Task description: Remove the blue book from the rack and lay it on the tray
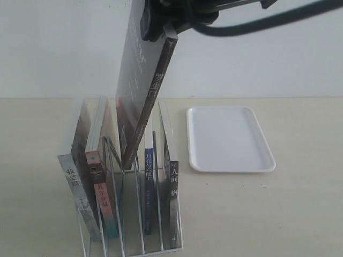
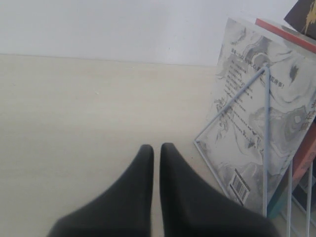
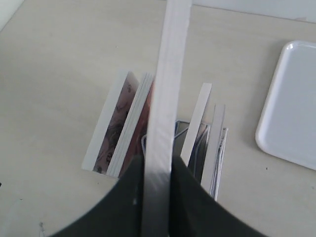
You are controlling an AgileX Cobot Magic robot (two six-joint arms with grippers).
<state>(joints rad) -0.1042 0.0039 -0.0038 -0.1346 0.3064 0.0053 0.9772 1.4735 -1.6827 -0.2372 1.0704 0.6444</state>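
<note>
Our right hand (image 3: 158, 170) is clenched on the top edge of a dark-spined book (image 1: 142, 91), which hangs tilted with its lower corner down among the dividers of the rack (image 2: 266, 148). The blue book (image 1: 149, 187) stands in the rack just right of that corner. We judge the held book is not the one wanted. We should lower it back into its slot without dragging its neighbours, let it go, then pinch the blue book's top edge. The tray (image 1: 230, 139) lies right of the rack. Our left hand (image 2: 155, 153) is clenched on nothing.
</note>
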